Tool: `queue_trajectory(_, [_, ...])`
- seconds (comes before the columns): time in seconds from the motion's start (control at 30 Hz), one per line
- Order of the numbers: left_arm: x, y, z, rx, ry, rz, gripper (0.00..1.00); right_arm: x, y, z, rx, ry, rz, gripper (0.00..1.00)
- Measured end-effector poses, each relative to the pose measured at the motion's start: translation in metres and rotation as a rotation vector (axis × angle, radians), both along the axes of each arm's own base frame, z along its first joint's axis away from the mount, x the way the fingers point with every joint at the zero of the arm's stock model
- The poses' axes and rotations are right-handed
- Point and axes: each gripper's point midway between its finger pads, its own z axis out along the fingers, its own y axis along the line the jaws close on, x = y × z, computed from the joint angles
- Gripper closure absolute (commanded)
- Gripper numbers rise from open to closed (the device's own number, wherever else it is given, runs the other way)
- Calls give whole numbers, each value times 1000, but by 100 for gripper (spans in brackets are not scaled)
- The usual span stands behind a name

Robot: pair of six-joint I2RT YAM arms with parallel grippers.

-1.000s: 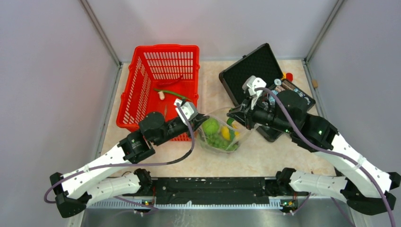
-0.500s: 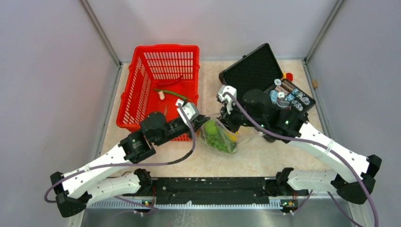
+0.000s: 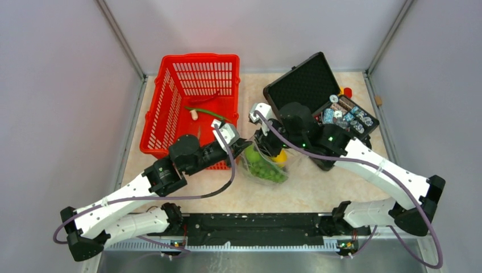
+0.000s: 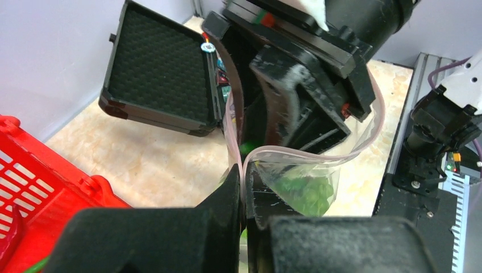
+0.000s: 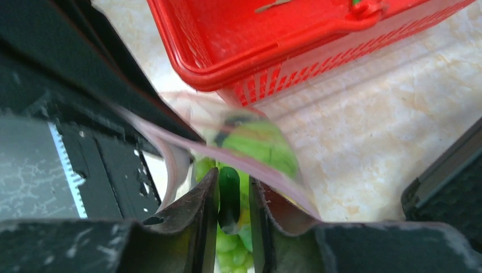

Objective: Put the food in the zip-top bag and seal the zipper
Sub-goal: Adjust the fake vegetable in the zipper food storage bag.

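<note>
**Clear plastic, pink-edged: zip-top bag, loading in hand**

Item: zip-top bag (image 3: pixel 267 166). It lies slumped on the bench (image 3: pixel 318 190), just beside the red basket (image 3: pixel 199 57) at its near corner on the side facing the black case (image 3: pixel 301 79). Its mouth is lifted and faces the right tool, away from the basket.

Contents: green grapes (image 3: pixel 262 170) and a yellow lemon (image 3: pixel 279 157) show through the plastic. One long green chili pepper, a red one and a small pale piece lie inside the basket, not yet bagged.

Left tool (image 4: pixel 244 183): reaches past the basket's near corner. Its jaws are pressed fully together on the zipper (image 4: pixel 307 153), pinching one end of the pink strip and holding the mouth up.

Right tool (image 5: pixel 233 196): poised in the mouth opening, on the side away from the basket. Its jaws are narrowly parted with a dark green piece (image 5: pixel 229 196) standing between them. Whether the piece is clamped or freed cannot be told.

Handling notes, by judgement:
- The step is a drop into the bag.
- The piece should be well below the pink strip before the jaws part further, or it may catch on the lip and roll out.
- The left pinch should hold firm and high, since the film is floppy and the mouth will fold if slackened.
- The right tool should leave straight up, clear of the strip, so that it does not drag the film.
- Sealing waits until the basket holds no more food.
</note>
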Motion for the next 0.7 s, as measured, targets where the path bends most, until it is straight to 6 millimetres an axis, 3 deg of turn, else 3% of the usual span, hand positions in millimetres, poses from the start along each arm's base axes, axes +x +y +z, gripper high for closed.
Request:
queue_trajectory(0.23, [1,1,9,-30,-20,6,100,-8,-21,5,-14,-9,-23,36])
queue_trajectory(0.43, [1,1,11,-35,-24,8,100,-13,-33,25,33,-50,-32,28])
queue_trajectory(0.7, [2,2,12,-36,-24,13,100,-24,-52,70,159,-134,-58,33])
